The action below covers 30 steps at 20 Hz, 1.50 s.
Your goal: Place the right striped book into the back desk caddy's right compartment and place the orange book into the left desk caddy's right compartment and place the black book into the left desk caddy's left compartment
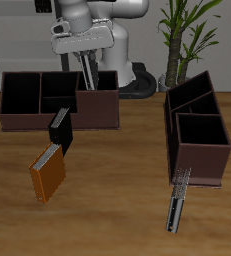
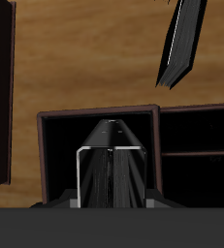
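My gripper (image 1: 90,72) is shut on a striped book (image 1: 86,70) and holds it upright over the end compartment (image 1: 99,100) of the back desk caddy (image 1: 27,120). In the wrist view the striped book (image 2: 112,165) hangs between my fingers, above that dark compartment (image 2: 57,155). The black book (image 1: 60,130) stands just in front of this caddy; it also shows in the wrist view (image 2: 184,44). The orange book (image 1: 47,172) lies nearer the table's front edge. The left desk caddy (image 1: 222,165) stands at the other side, with dark, empty-looking compartments.
A second striped book (image 1: 179,200) stands on the table in front of the left desk caddy, near the front edge. A potted plant (image 1: 182,30) stands at the back behind that caddy. The robot's base (image 1: 137,80) is behind the back caddy.
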Tool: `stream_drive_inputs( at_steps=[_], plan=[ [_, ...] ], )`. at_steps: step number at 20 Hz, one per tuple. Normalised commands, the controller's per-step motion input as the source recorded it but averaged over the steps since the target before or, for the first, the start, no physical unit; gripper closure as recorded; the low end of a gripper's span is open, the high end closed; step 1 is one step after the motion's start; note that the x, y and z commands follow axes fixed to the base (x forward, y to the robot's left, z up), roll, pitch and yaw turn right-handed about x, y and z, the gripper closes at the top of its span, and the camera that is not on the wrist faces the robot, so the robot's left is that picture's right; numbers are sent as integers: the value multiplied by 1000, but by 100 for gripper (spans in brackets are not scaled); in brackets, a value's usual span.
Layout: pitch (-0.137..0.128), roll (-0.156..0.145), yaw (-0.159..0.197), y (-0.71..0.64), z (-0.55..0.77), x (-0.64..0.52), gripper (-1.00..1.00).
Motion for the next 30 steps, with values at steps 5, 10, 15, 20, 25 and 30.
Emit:
stream_drive_inputs(
  at_steps=[5, 10, 15, 20, 25, 30],
  plan=[
    [23, -1, 5, -39, -120, 29, 100],
    [64, -26, -1, 1, -342, 245, 100],
    [95, -12, -53, 8, -326, 174, 100],
    [31, 25, -26, 27, -5, -2, -100],
    [-38, -4, 20, 22, 211, -36, -100],
    [-107, -30, 76, -14, 391, 10, -100]
  ],
)
